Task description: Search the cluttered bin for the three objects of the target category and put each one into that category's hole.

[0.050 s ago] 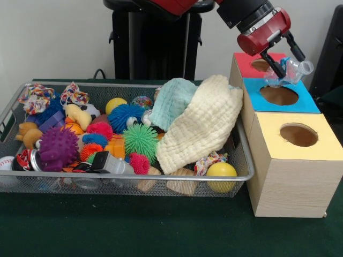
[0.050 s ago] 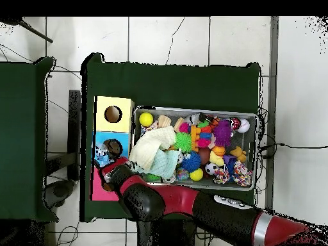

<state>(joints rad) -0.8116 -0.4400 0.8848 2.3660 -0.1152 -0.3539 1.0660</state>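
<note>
Your claw [image 1: 289, 64] grips a clear, crinkled plastic bottle [image 1: 293, 71] above the blue-topped wooden box's round hole [image 1: 278, 95]; no readable label, seemingly; the wire-mesh bin [image 1: 161, 179] holds spiky rubber balls and quilted cloths

A wire bin [image 1: 244, 174] is set on a table [image 1: 161, 230], with a row of three boxes, each with a hole in its top, placed just beside it on the right in the front view. Toys fill the bin's left part; two cloths [image 1: 201, 120] are heaped on its right part. A clear bottle [image 1: 289, 71] is held by the gripper [image 1: 286, 60] above the middle box [image 1: 278, 96].
</note>
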